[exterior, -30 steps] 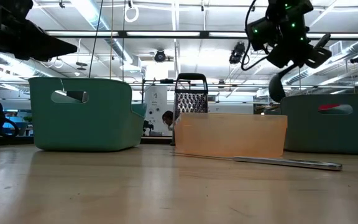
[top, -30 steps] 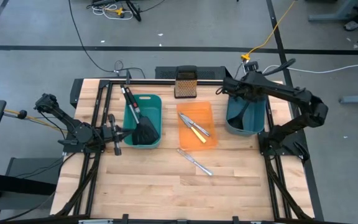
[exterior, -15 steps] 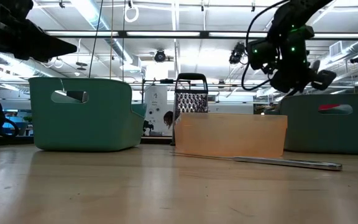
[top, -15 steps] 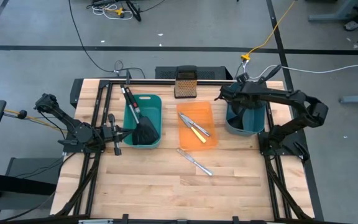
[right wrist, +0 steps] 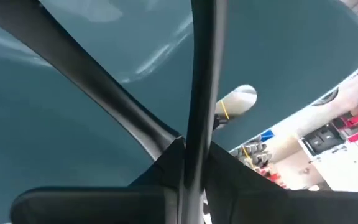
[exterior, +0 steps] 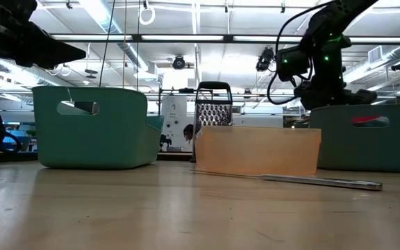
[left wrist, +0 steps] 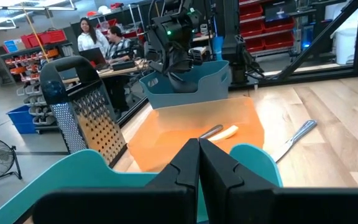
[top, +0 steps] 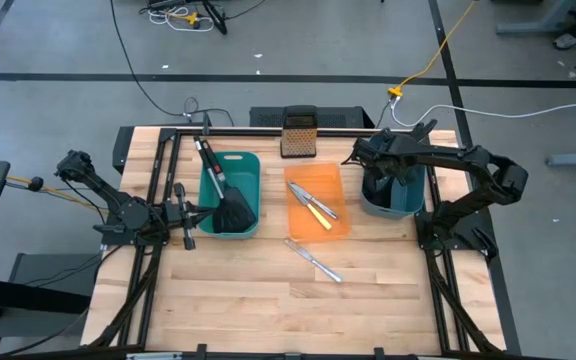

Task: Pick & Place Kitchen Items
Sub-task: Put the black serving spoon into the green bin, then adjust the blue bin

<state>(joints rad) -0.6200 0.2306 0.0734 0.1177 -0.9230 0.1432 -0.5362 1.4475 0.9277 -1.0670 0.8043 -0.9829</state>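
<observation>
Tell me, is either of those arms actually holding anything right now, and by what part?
Yes. The right gripper, down in the right teal bin, pinches a long black ladle handle between its fingers. The left gripper is shut and holds nothing, waiting by the left teal bin.

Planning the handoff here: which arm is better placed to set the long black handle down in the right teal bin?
Right. Its end effector is shut on the long black handle, already over the right teal bin. The left end effector waits by the left teal bin.
</observation>
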